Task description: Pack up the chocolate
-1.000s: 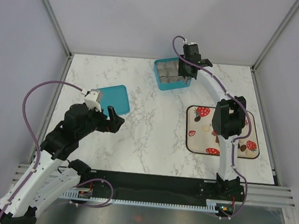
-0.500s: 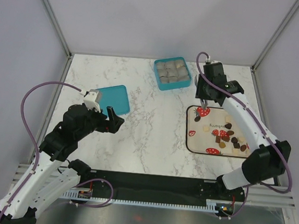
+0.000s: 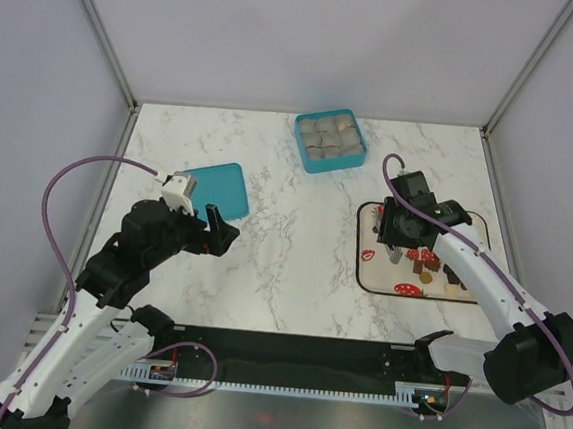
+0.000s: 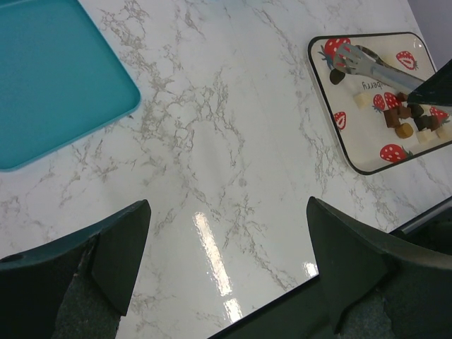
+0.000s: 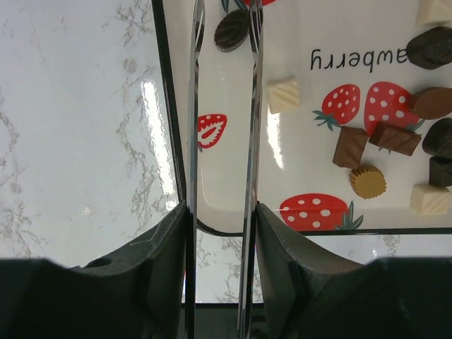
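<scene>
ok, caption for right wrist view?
Right end effector holds metal tongs over the strawberry tray, a dark chocolate between their blades.

Left arm (image 3: 111,269) sits folded low, elbow bent, and the left gripper (image 3: 219,225) points right with its jaws spread wide. Right arm (image 3: 481,282) sweeps forward and leftward from its base. The right gripper (image 5: 220,212) tips downward, fingers pinching slim tongs (image 5: 253,141), blades slightly apart.

White marbled worktop (image 3: 292,265) carrying a flat teal lid (image 3: 224,184) at left, a teal square box (image 3: 303,146) with grey compartments at far middle, a black-rimmed strawberry-print tray (image 3: 370,272) at right, thin metal tongs (image 4: 371,63) angled over that tray.
</scene>
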Tool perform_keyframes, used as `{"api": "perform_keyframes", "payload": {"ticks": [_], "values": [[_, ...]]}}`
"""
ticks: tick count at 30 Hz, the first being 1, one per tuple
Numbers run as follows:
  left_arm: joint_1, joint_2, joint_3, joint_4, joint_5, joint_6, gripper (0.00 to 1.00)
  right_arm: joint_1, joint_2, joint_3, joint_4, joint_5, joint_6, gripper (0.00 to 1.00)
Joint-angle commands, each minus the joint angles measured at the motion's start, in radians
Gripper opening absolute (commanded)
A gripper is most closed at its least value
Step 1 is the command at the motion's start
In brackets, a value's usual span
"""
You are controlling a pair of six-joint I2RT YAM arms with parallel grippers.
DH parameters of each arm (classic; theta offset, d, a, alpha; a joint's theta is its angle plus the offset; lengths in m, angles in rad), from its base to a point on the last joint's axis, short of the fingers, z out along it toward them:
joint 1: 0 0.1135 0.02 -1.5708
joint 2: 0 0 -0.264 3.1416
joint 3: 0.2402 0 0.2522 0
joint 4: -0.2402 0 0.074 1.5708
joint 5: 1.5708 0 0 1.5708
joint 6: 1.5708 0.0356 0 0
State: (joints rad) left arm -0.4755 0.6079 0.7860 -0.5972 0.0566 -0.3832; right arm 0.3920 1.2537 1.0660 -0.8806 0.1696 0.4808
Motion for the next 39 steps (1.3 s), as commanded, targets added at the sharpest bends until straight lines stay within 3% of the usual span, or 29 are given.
{"api": "perform_keyframes", "payload": {"ticks": [1,25,39], "values": [[-0.002,0.004,0.012,0.007,0.019,0.033,0.99,0.028,-0.027,-0.029,0.04,0.001,0.059,0.48],[0.0,0.01,0.009,0.007,0.012,0.032,0.99,0.079,0.0,-0.072,0.032,0.054,0.076,0.49],[0.0,0.009,0.007,0.008,0.009,0.03,0.99,0.082,0.029,-0.058,0.034,0.067,0.033,0.4]]}}
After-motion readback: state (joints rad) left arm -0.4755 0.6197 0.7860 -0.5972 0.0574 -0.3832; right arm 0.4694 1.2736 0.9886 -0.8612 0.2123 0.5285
